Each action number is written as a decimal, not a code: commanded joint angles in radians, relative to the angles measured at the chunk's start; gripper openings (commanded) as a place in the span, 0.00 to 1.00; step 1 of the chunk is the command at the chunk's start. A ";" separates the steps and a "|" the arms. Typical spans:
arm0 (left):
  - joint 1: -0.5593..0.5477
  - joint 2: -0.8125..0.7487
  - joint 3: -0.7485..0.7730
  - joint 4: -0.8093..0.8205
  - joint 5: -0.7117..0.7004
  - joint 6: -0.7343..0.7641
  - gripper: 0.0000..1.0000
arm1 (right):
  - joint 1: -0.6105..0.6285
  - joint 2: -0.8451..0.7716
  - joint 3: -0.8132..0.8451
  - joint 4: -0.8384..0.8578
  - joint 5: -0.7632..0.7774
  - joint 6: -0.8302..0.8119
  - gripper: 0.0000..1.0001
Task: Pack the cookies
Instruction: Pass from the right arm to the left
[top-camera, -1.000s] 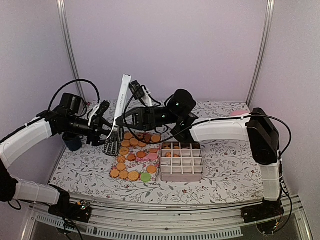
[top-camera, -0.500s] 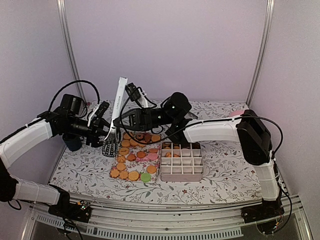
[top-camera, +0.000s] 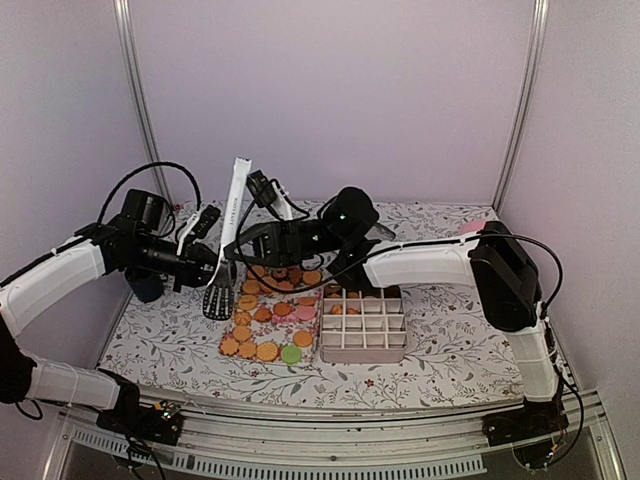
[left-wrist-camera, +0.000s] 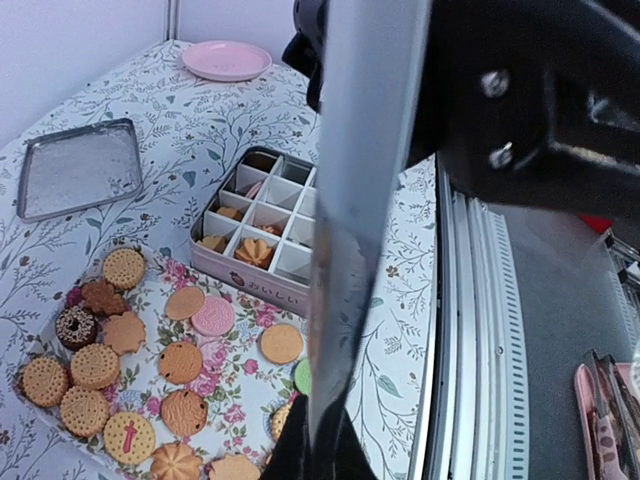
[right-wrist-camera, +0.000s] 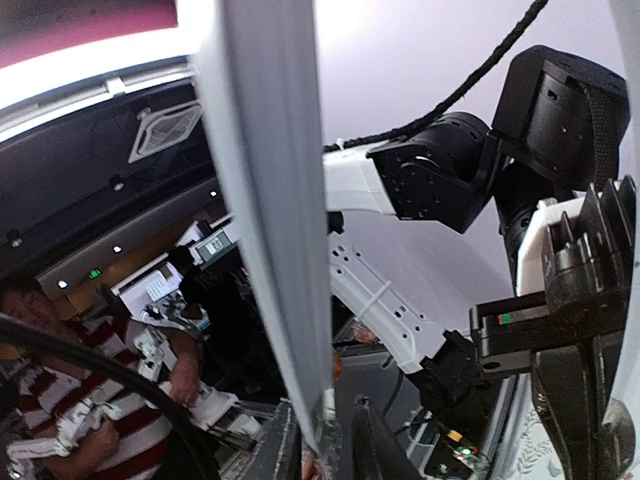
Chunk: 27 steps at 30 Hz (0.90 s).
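The cookies (top-camera: 268, 322) lie spread on a floral sheet left of a partitioned tin box (top-camera: 362, 354); in the left wrist view the cookies (left-wrist-camera: 180, 362) are mostly golden, with one pink and one dark. A few sit in the box (left-wrist-camera: 250, 285). A white-handled spatula (top-camera: 232, 205) with a black slotted head stands steeply above the sheet. My left gripper (top-camera: 216, 268) is shut on its lower handle (left-wrist-camera: 360, 200). My right gripper (top-camera: 234, 244) sits just above on the same handle (right-wrist-camera: 270, 200), with its jaws slightly parted and a gap beside one finger.
A flat tin lid (left-wrist-camera: 78, 168) lies beyond the box, and a pink plate (left-wrist-camera: 226, 60) sits at the far right corner. A dark blue cup (top-camera: 145, 285) stands under the left arm. Both arms cross over the sheet's left half.
My left gripper has shut on the spatula handle. My right gripper's jaws have loosened from it. The spatula has shifted a little left and its head has dropped lower.
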<state>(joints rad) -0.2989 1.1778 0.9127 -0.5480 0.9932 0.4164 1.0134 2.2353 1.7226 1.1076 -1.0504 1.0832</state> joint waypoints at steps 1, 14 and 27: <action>-0.003 -0.018 0.038 -0.059 -0.020 0.087 0.00 | -0.007 -0.071 -0.061 -0.104 0.017 -0.131 0.31; -0.020 -0.021 0.093 -0.194 -0.102 0.243 0.00 | -0.099 -0.346 -0.231 -0.630 0.185 -0.649 0.99; -0.062 0.002 0.079 -0.214 -0.149 0.263 0.00 | -0.072 -0.303 -0.063 -0.738 0.135 -0.780 0.94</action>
<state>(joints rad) -0.3397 1.1687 0.9905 -0.7475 0.8436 0.6624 0.9207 1.9129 1.5871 0.4328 -0.9009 0.3721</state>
